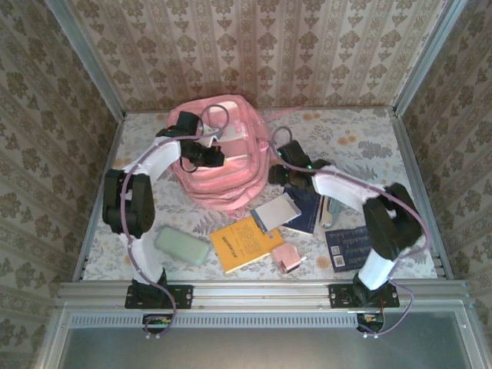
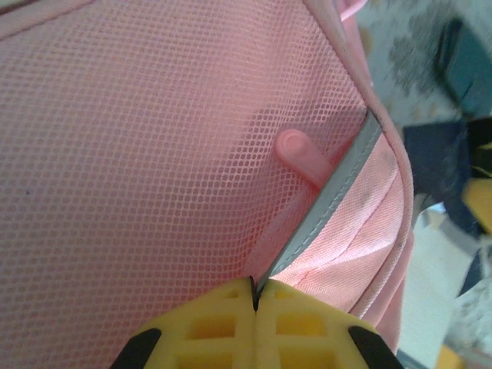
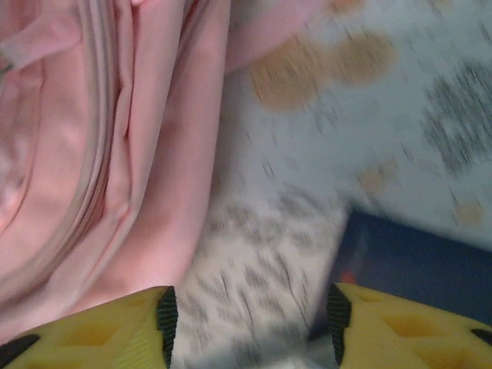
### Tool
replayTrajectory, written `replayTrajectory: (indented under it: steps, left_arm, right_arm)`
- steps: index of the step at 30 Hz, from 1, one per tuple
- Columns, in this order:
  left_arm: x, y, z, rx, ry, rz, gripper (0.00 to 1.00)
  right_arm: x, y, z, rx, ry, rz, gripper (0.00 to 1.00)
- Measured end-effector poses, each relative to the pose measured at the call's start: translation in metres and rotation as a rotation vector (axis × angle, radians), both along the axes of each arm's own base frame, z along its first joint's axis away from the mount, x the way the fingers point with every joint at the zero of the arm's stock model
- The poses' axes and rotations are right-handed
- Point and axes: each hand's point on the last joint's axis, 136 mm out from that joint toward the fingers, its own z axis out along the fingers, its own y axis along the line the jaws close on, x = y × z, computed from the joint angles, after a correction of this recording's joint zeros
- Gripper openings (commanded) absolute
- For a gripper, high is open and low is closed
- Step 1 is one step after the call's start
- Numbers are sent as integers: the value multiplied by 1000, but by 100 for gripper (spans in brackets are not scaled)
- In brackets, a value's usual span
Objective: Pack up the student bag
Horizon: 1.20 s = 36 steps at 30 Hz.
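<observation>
The student bag [image 1: 227,188] lies by the far edge of the tabletop [image 1: 369,154], somewhat left of its middle. The left gripper [image 2: 254,296] is clamped tight on the bag's grey trim [image 2: 338,192] beside the pink mesh [image 2: 154,154]. The right gripper [image 3: 250,311] hangs with jaws parted and empty over the tabletop, between the bag's side and a dark blue book [image 3: 415,261].

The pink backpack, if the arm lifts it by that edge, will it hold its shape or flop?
Probably flops: the backpack lies slumped and creased, so it looks soft. The grey trim pinched in the left gripper, beside thin mesh, would likely lift first, the body sagging behind. Being bulky, it may drag rather than slide.
</observation>
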Motion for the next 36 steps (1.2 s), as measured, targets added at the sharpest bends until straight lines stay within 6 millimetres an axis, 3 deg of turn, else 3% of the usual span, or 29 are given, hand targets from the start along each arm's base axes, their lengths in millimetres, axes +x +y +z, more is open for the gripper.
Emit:
replayTrajectory:
  steps: [1, 3, 6, 10, 14, 17, 23, 26, 29, 36]
  left_arm:
    - [2, 2, 7, -26, -2, 28, 0]
    - [8, 3, 19, -65, -6, 75, 0]
    - [12, -2, 30, -113, 3, 118, 0]
    - [11, -7, 31, -140, 46, 155, 0]
    - [14, -6, 37, -163, 77, 198, 0]
    - [20, -4, 51, -193, 95, 232, 0]
    - [45, 1, 107, -309, 54, 270, 0]
    - [51, 8, 124, -349, 44, 284, 0]
    - [52, 15, 125, -366, 68, 306, 0]
    - [52, 18, 124, -415, 133, 335, 0]
  right_arm:
    - [16, 7, -1, 4, 1, 0, 44]
    - [40, 22, -7, 35, 17, 14, 44]
    - [60, 37, -22, 77, 49, 39, 44]
    - [82, 43, -33, 95, 85, 56, 57]
    - [95, 37, -22, 90, 57, 52, 68]
    - [91, 24, -3, 92, 29, 37, 71]
    - [41, 0, 62, 127, -74, 67, 73]
    - [9, -8, 81, 160, -117, 91, 74]
    - [-27, -12, 77, 142, -110, 134, 76]
    - [-130, 15, 51, 29, -28, 374, 80]
